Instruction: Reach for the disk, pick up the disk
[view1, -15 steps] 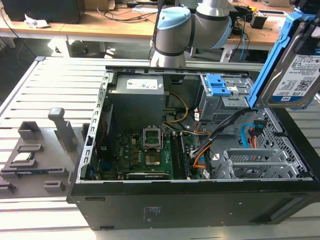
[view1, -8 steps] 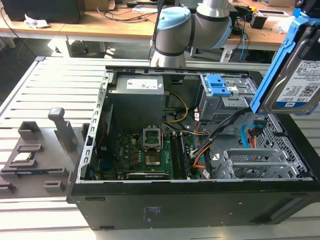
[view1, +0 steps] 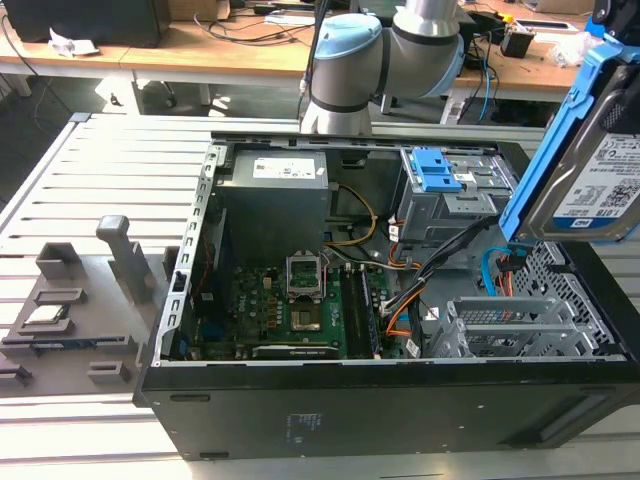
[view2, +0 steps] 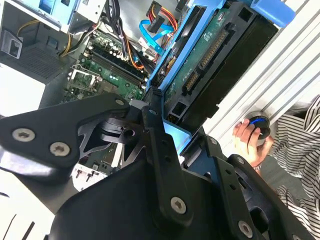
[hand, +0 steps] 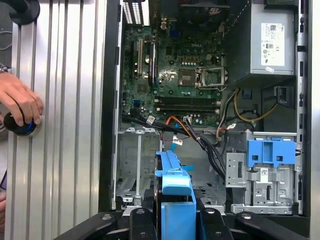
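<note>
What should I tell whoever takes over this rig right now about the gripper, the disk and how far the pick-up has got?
Gripper: shut on the flat silver hard drive in its bright blue plastic frame, gripping the frame's edge in both wrist views.
Disk: lifted clear, tilted in the air above the open black computer case, at the exterior view's right.
Done: reach and pick-up both appear complete.
Left: nothing of the pick itself shows as undone.
Note: a person's hand rests on a round black and blue knob on the slatted metal table beside the case. A bare blue bracket sits on the drive bay.
</note>
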